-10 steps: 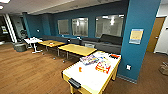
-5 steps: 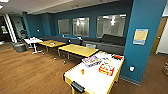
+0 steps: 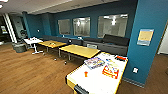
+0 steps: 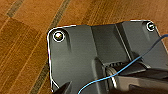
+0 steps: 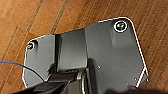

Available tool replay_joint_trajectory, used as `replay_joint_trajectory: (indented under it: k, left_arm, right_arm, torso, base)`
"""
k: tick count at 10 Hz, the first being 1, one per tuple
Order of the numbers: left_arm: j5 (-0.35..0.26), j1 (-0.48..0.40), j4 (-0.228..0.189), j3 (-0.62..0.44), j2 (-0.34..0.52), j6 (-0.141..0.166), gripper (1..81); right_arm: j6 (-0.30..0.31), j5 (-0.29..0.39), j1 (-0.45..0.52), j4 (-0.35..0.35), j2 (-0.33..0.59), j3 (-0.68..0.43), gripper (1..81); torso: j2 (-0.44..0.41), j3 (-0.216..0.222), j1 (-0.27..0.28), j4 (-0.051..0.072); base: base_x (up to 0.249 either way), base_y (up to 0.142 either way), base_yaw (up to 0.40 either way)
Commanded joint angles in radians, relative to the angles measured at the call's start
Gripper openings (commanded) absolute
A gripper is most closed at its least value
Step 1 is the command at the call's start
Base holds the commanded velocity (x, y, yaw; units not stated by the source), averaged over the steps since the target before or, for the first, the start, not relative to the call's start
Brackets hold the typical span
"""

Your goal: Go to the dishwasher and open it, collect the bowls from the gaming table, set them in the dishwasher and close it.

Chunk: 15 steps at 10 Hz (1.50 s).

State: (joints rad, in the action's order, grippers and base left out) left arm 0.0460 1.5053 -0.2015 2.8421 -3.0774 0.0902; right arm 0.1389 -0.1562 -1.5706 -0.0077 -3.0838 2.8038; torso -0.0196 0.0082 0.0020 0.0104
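The dishwasher and the bowls are out of view. The head view looks into a lounge with teal walls and a wood floor point(image 3: 30, 72). Closest to me stands the white-topped gaming table with yellow sides point(image 3: 95, 81). It carries two flat colourful game boxes point(image 3: 94, 62) point(image 3: 111, 70) and a small orange object point(image 3: 86, 73). In the left wrist view my own dark plate point(image 4: 82, 55) hangs over wood planks, with a blue cable point(image 4: 140, 60) crossing it. The right wrist view shows the same kind of plate point(image 5: 105, 55) above the floor.
Two yellow-topped tables point(image 3: 80, 51) point(image 3: 51, 44) and a small white table point(image 3: 32, 41) stand in a row along a dark sofa point(image 3: 110, 43) under the windows. A teal pillar point(image 3: 145, 50) rises at the right. Open wood floor stretches to the left.
The whole head picture has shifted slightly, so the camera has moved a little. Nothing in the room has moved.
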Motion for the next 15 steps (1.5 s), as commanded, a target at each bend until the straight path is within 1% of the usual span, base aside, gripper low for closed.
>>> replay_joint_trajectory:
  k: [1,15]
  left_arm:
    - [-0.046,-0.058,0.005,0.003,0.002,-0.003,81.1]
    - [-0.047,-0.058,0.005,0.003,0.0,-0.003,81.1]
  right_arm:
    - [-0.004,0.046,0.051,0.002,-0.005,0.002,81.1]
    - [-0.004,0.046,0.051,0.002,-0.003,0.006,81.1]
  torso:
    - [0.0,0.0,0.0,0.0]
    - [0.0,0.0,0.0,0.0]
  base:
    - [0.129,0.116,0.0]
    - [0.129,0.113,0.0]
